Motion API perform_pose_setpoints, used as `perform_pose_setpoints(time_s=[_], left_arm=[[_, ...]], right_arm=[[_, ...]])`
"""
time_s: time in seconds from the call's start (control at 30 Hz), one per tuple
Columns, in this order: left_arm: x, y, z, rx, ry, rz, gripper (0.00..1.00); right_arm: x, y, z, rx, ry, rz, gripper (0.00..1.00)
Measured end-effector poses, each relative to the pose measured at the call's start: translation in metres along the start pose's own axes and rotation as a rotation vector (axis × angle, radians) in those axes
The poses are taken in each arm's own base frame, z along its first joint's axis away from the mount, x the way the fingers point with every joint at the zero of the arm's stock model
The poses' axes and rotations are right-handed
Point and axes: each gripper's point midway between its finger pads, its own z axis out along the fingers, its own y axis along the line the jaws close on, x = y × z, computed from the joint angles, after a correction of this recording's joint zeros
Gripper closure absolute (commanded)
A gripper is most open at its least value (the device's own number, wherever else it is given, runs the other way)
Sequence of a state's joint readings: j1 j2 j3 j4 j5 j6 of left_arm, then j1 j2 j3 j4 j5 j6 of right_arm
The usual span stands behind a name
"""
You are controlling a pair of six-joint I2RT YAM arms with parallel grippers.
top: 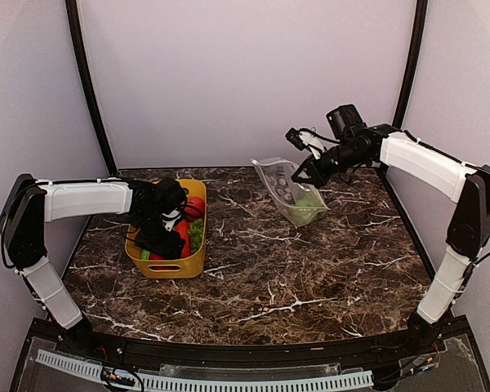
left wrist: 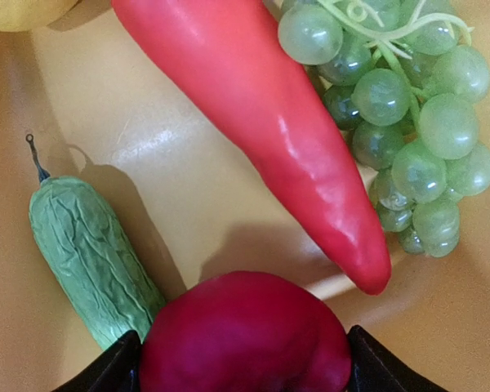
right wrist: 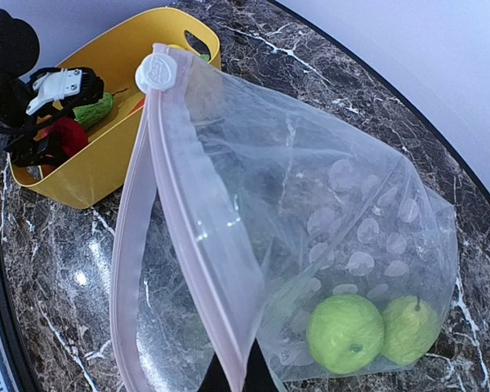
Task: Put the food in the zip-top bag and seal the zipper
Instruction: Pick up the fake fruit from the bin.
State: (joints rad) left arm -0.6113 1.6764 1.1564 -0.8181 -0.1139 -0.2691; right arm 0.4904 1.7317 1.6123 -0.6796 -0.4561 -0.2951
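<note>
Left gripper (top: pixel 168 225) is reaching down inside the yellow basket (top: pixel 180 268). Its fingers (left wrist: pixel 106 371) are sitting against both sides of the red apple (left wrist: pixel 245 335), so the claw is grasping the apple, jaws wide around it. The apple is lying on the basket floor.

More food is lying in the basket around the apple:
- A long red pepper-shaped piece (left wrist: pixel 278 139) is running diagonally just past the apple, tip pointing down toward it but not touching.
- Green grapes (left wrist: pixel 408 122) are bunching up against the pepper's far side.
- A wrinkled green cucumber (left wrist: pixel 90 253) is lying beside the apple on the other side, apart from the pepper.
- A bit of yellow lemon (left wrist: pixel 24 10) is showing at the basket's far corner.

Right gripper (top: pixel 300 175) is clenched on the zip-top bag (top: pixel 290 192), pinching it at the mouth edge. It is holding the bag up, well to the right of the basket and a little farther back, with the lower end down at the marble table (top: pixel 310 269).

The bag mouth is gaping open toward the basket. The zipper (right wrist: pixel 196 245) is hanging as a pink strip, unsealed, with the white slider (right wrist: pixel 159 72) at its end nearest the basket.

Two green round fruits (right wrist: pixel 345 333) are sitting side by side in the bag's bottom, the end away from the basket.
</note>
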Motion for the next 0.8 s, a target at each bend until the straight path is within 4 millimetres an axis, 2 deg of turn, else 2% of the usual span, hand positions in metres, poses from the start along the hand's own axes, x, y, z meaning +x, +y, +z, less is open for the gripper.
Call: perform_pose_setpoints(time_s=[0.23, 0.4, 0.67, 0.8], left_arm=[[-0.011, 0.001, -0.015, -0.005, -0.021, 0.005, 0.26], [-0.027, 0.003, -0.033, -0.016, -0.076, 0.016, 0.27], [-0.053, 0.004, -0.071, -0.019, -0.170, 0.053, 0.27], [-0.075, 0.002, -0.101, -0.008, -0.253, 0.080, 0.28]], right_arm=[[0.000, 0.000, 0.000, 0.000, 0.001, 0.000, 1.00], [0.001, 0.000, 0.000, 0.001, 0.002, 0.000, 1.00], [0.000, 0.000, 0.000, -0.001, 0.004, 0.006, 1.00], [-0.008, -0.002, 0.000, -0.007, 0.000, 0.010, 1.00]])
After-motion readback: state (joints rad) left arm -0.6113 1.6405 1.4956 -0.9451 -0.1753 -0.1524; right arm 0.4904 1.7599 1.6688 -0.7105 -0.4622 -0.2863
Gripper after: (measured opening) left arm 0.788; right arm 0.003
